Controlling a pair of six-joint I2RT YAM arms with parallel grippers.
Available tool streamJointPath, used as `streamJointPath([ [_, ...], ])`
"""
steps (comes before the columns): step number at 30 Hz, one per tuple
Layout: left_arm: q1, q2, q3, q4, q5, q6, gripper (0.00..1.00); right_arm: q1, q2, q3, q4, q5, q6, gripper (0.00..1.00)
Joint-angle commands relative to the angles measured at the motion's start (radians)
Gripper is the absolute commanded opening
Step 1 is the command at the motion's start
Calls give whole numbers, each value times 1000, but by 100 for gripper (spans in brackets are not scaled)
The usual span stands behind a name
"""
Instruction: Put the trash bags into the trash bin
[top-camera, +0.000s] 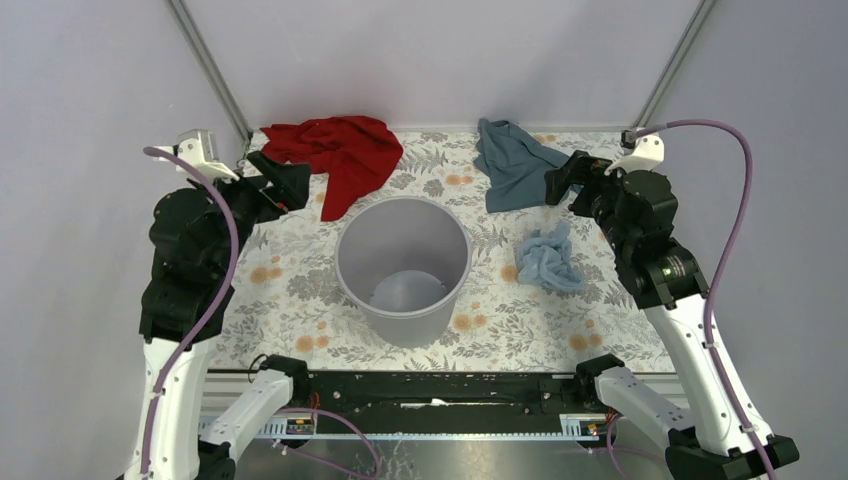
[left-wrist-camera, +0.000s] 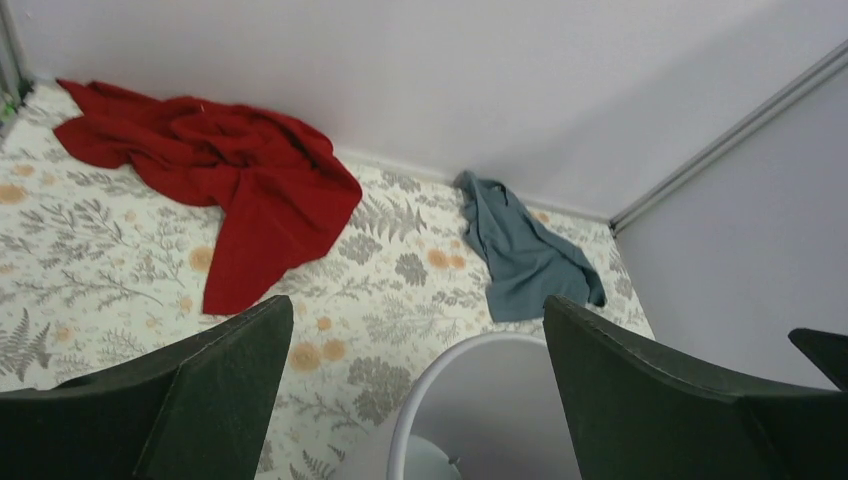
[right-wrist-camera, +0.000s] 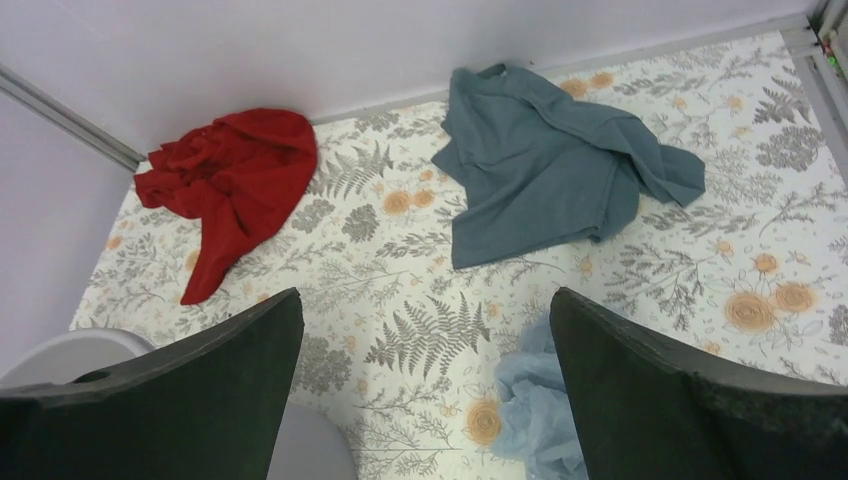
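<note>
Bin (top-camera: 403, 262) upright at centre, crumpled bag (top-camera: 548, 258) right of it, red cloth (top-camera: 335, 160) upper left, teal cloth (top-camera: 510, 160) upper right; left claw (left-wrist-camera: 418, 310) and right claw (right-wrist-camera: 425, 300) gape wide, empty.

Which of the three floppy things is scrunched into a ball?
The pale blue trash bag beside the bin; the red cloth and teal cloth lie flatter.

The bin (top-camera: 405, 322) is smooth, matt grey plastic, the bag (top-camera: 549, 258) thin, crinkled, pale blue film, the red cloth (top-camera: 335, 155) and the teal cloth (top-camera: 512, 162) soft matt fabric, and the table (top-camera: 280, 290) has a flower-printed matt cover.
</note>
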Motion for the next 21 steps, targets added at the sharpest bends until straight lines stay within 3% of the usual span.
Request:
streamJointPath([
  [1, 6, 28, 21, -38, 74, -16, 99, -3, 17, 5, -34, 51, 26, 100],
  [5, 6, 38, 3, -54, 121, -19, 99, -3, -3, -56, 2, 22, 53, 100],
  [8, 6, 38, -10, -57, 150, -19, 99, -3, -28, -124, 36, -121, 16, 100],
  [17, 6, 42, -19, -66, 211, -11, 99, -3, 45, -216, -130, -136, 78, 100],
  [21, 6, 37, -24, -41, 312, -9, 99, -3, 61, -303, -149, -303, 83, 100],
])
